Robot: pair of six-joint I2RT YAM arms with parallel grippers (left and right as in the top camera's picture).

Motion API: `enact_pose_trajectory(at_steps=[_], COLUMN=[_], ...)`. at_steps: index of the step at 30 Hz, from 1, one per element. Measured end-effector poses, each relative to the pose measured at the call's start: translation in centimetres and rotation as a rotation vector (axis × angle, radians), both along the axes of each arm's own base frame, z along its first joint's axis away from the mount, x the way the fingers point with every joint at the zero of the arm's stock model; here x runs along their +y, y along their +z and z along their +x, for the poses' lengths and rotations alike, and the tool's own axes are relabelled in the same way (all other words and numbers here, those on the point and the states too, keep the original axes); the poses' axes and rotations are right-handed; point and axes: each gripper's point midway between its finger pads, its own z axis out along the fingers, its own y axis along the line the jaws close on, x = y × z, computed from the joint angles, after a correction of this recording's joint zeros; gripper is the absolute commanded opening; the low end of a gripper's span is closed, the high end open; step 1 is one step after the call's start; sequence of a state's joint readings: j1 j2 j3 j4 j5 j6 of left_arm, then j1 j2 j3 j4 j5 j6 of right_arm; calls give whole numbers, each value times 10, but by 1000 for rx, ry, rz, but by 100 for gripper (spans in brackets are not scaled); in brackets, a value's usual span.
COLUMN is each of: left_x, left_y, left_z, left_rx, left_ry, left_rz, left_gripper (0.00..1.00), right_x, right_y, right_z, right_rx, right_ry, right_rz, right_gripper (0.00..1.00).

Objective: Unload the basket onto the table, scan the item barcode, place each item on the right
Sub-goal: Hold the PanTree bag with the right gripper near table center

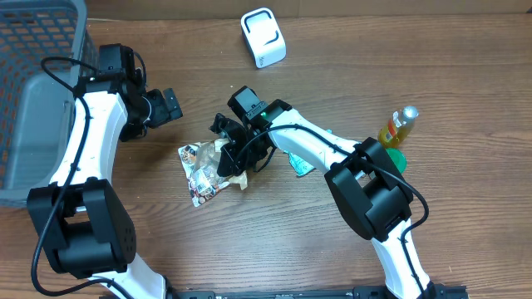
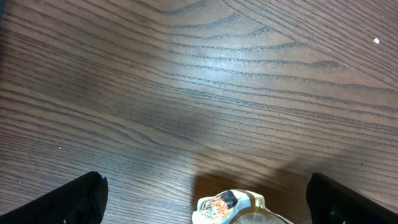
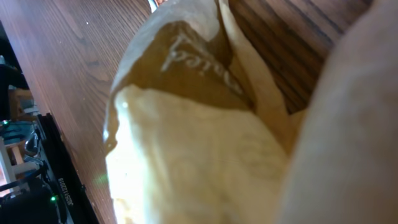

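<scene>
At the far left of the wooden table (image 1: 249,249) sits a grey mesh plastic basket (image 1: 33,100). Just right of it the left claw (image 1: 170,105) hangs with its jaws wide and nothing between them, above bare wood. The task's thing, a crinkled, printed foil snack packet (image 1: 198,170), lies near the middle of the table. The right claw (image 1: 231,158) is pinched on the packet's pale right edge. Its wrist view is filled with cream wrapper, so probably only a thin fold is caught. Further right and far back stands a white box-shaped scanner (image 1: 263,37); a yellow plastic bottle (image 1: 399,126) stands at the right. The fold may slip out on lifting, or creased foil may hide the barcode from the scanner.
</scene>
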State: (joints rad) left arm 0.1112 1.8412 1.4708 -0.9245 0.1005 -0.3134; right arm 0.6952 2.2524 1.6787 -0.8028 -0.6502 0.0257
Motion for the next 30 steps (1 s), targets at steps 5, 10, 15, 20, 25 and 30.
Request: enact_pose_trajectory(at_steps=[5, 10, 15, 20, 25, 30], left_x=[0, 0, 0, 0, 0, 0], left_y=[0, 0, 0, 0, 0, 0], left_z=[0, 0, 0, 0, 0, 0], left_rx=[0, 0, 0, 0, 0, 0], left_ry=[0, 0, 0, 0, 0, 0], left_rz=[0, 0, 0, 0, 0, 0], left_gripper=[100, 99, 99, 99, 99, 100], right_x=[-3, -5, -7, -7, -8, -12], right_y=[-1, -3, -6, -7, -8, -11], right_z=[-2, -4, 3, 7, 8, 10], right_rx=[11, 22, 9, 4, -4, -15], right_ry=[-1, -6, -55, -73, -81, -89], right_rz=[-15, -30, -63, -70, -83, -106], right_gripper=[3, 4, 4, 4, 4, 4])
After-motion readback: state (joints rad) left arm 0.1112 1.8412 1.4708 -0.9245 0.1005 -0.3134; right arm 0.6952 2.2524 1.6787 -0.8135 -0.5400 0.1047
